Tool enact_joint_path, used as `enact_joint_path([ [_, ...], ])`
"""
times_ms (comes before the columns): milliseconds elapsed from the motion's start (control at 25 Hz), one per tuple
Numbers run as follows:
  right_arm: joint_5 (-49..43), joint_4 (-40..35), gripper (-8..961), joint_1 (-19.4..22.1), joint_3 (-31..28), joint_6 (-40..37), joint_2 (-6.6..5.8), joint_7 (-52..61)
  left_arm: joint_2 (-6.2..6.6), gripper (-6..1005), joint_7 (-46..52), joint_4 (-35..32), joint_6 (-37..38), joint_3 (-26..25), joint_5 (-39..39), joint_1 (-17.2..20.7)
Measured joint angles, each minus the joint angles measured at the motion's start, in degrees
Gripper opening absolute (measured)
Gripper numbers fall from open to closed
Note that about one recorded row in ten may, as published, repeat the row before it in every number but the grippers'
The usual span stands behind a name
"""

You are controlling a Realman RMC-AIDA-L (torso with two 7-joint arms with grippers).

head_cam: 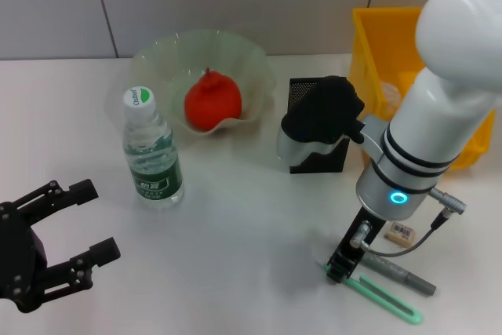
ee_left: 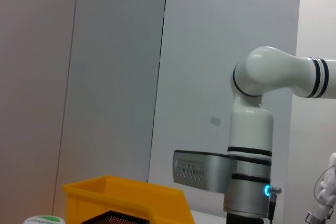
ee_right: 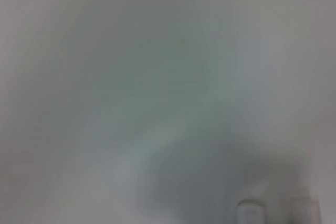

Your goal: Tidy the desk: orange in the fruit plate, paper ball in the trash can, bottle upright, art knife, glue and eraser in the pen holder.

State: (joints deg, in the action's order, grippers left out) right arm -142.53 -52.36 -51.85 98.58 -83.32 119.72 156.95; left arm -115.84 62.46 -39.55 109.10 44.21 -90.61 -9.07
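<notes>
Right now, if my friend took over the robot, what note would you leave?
Left gripper: open, idle above the table's near left.
Right gripper: down at the green knife; I can't see if it's gripping.
Done: orange in plate, bottle upright.
Left: knife, grey glue and eraser lie by the right gripper; all go in the holder.
Paper ball: not visible; the yellow bin may hold it.
</notes>
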Motion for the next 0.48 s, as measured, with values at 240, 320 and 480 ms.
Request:
enact_joint_path([
  [240,0.1,-1.2,241,-0.1,0.4,-0.3,0.03,0.1,0.00,814,0.0,0.0,0.0,0.0,0.0,0.0],
  [320,0.1,-3.2,216,0.5,-0.1,-1.3,-0.03,0.1,0.00,814,0.0,0.0,0.0,0.0,0.0,0.1],
  [480,-0.1,-11.7,182,3.8,-3.9,-4.7,-0.39,-0.1,0.01,814,-0.1,0.0,0.0,-0.2,0.2,0.4],
])
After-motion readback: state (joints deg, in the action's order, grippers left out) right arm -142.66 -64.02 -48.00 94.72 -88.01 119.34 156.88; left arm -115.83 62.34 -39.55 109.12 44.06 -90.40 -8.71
